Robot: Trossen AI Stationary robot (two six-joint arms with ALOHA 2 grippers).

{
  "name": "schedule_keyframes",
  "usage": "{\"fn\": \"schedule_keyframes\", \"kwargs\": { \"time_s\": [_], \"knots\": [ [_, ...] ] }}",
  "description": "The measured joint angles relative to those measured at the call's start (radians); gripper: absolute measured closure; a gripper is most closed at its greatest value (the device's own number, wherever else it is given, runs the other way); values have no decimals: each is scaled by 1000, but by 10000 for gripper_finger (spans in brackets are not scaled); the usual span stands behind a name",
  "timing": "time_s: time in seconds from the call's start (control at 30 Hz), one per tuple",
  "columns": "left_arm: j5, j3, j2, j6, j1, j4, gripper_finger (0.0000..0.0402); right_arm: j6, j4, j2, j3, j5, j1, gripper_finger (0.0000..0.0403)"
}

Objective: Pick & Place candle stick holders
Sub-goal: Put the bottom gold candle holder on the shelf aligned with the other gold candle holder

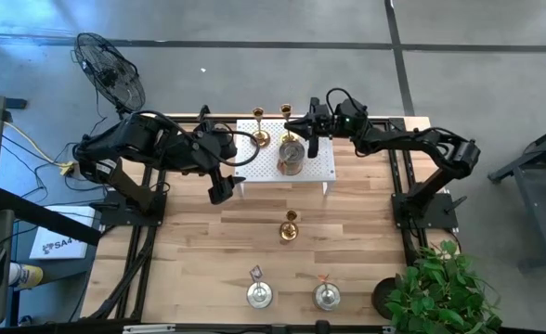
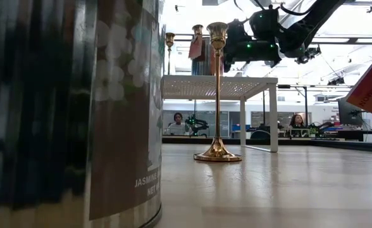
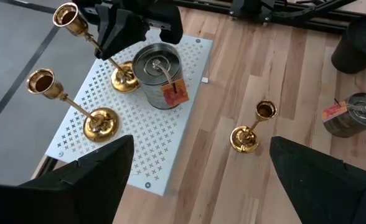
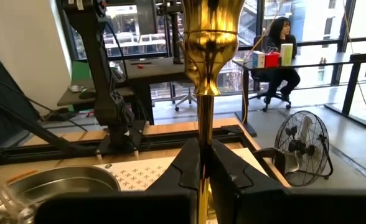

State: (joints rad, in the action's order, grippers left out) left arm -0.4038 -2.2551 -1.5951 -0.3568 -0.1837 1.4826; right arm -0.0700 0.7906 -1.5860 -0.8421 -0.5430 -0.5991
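Right hand (image 4: 203, 163) around gold holder (image 4: 209, 74) stem.

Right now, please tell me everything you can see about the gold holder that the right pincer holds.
The gold holder is shiny brass-looking metal with a cup on top and a slim stem below. It stands upright on the white rack, at the rear, beside the silver tin. The right pincer is closed on its stem; the wrist view shows both fingers pressed against it. Its round base sits on the rack.
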Motion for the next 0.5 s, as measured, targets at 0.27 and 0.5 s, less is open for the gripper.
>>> {"fn": "schedule_keyframes", "kwargs": {
  "time_s": [0.27,0.5],
  "knots": [
    [0,0,0,-8,0,0,32,0,-20,-12,-65,-32,3,397],
    [2,0,0,-8,0,0,32,26,-81,-19,-114,-23,6,397]
  ]
}}
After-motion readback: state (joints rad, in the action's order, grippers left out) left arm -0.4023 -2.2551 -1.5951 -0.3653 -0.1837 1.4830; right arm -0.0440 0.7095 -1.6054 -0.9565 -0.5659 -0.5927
